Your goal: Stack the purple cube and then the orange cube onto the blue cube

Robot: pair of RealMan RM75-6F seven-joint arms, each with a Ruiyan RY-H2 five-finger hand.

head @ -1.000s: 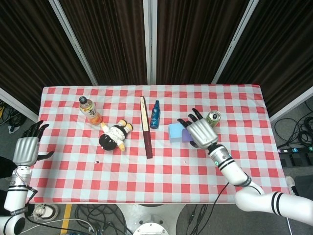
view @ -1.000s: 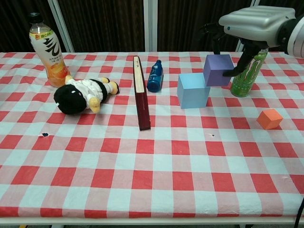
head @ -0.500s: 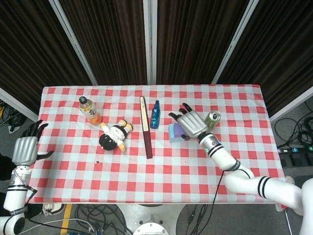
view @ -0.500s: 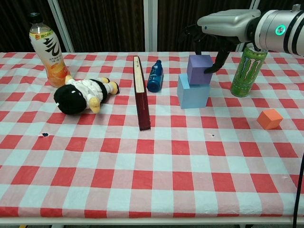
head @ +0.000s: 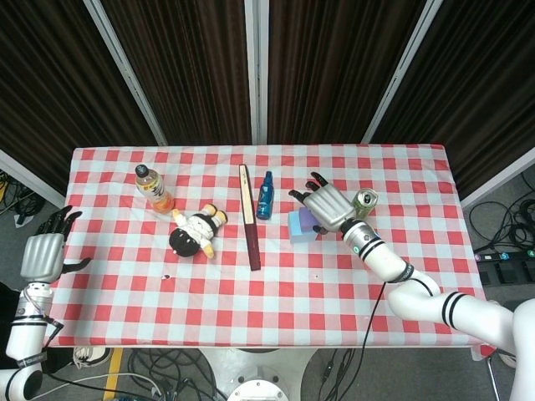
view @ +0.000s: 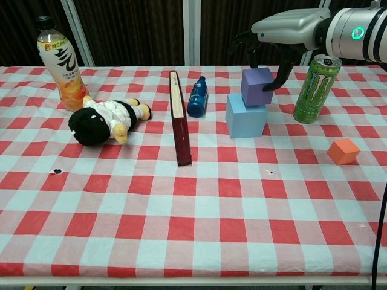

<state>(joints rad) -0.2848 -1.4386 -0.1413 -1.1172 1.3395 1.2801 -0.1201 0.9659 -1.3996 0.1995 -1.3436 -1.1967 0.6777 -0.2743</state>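
**Purple cube on the blue one, grip not let go yet**

While our right hand (view: 284, 29) hangs over the stack, its fingers (view: 282, 74) come down on either side of the purple cube (view: 257, 86) and look to be pinching it. The cube sits on the blue cube (view: 245, 115), shoved toward the blue cube's right rear and a bit tilted, so it's not square on top.

Our worry: if we let go like this, the purple one could tip or slide off that edge, and a finger dragging on the way out could pull it along. The can (view: 313, 80) is just beside the hand's right, so backing out sideways risks a bump. Straight up looks open.

The orange cube (view: 343, 151) waits on the table's right side, well apart from anything. Our left hand (head: 43, 255) idles off the left edge, fingers loosely spread, holding nothing.
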